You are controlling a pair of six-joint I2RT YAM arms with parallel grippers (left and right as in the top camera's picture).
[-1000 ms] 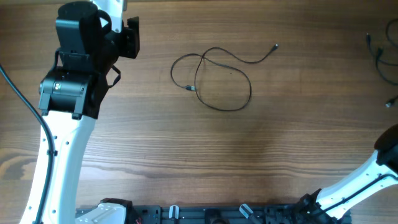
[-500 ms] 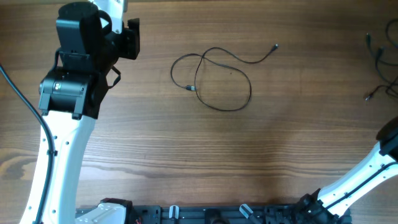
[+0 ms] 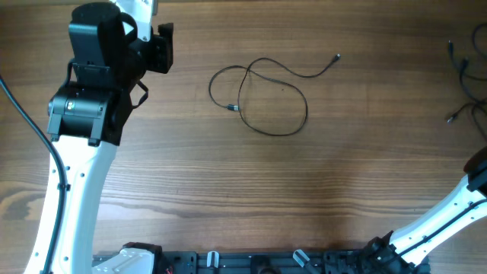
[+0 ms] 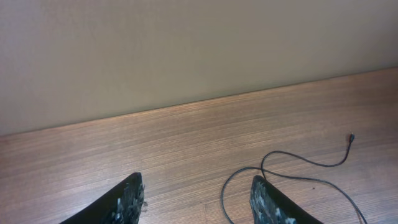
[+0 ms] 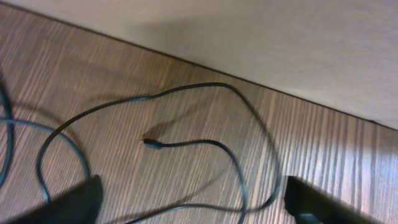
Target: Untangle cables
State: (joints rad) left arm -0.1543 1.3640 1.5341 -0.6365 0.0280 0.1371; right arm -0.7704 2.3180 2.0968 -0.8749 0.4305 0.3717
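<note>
At the near right corner of the table, the right arm rises from its base and runs off the right edge, so the overhead view does not show its hand. Its wrist camera shows the right gripper spread wide and holding nothing. It sits low over the cables, which lie in crossing curves by the right edge with a small connector free on the wood among them. Farther in, on the far half, the looped cable lies alone, well apart from that bunch and crossing itself once. At the far left corner the left gripper hangs with its jaws partly apart and empty, facing that loop without touching it.

This looks like a release: one strand seems to have been let go while the bunch still overlaps. The next move calls for picking a single strand, best close to a plug, pinching it low against the wood and drawing it toward the bare middle without dragging its neighbours.

A second ago a plug end lay nearer the right edge. Now it rests a little farther in, and the right arm has eased outward. The looped cable and the left arm are unchanged.
</note>
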